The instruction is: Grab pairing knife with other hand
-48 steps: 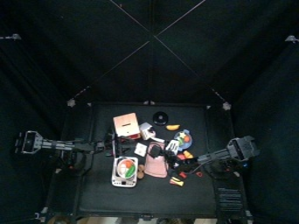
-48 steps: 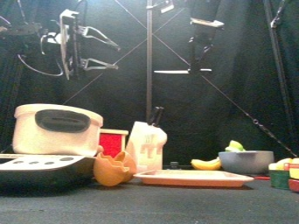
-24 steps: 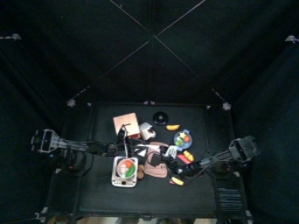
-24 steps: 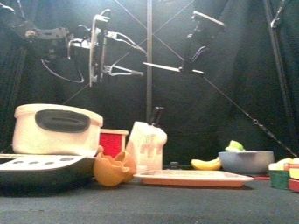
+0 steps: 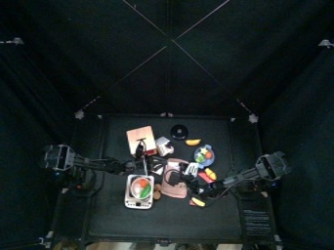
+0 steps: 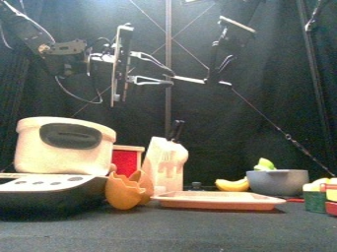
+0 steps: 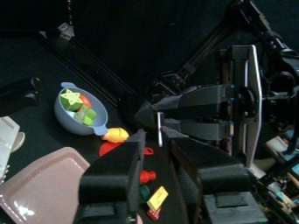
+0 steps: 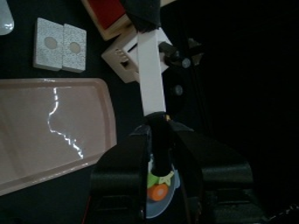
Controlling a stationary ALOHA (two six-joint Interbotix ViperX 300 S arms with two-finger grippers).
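Your right gripper [image 8: 158, 131] is clamped on the paring knife [image 8: 149, 74]: the two jaws pinch one end of it, and the pale length of the knife runs straight out from them. At the far end of that length sits your left gripper [image 7: 156, 144], with the slim knife end lying in the gap between its fingers [image 7: 117, 175]. Those fingers do not press on the knife yet but only stand around it

In the front view the knife hangs roughly level, high in the air, bridging the two grippers well above the table [image 6: 168, 231]. The left arm comes in from the left, the right arm from the right, and they meet over the middle of the clutter

Below the knife you have a white knife block [image 6: 165, 165] and a pink tray [image 6: 218, 201] just beside it. A red box [image 6: 128, 157] stands behind the block, a white pot on a toy stove is at the left, and a banana [image 6: 234, 184] lies beside a grey bowl [image 6: 277, 181] at the right
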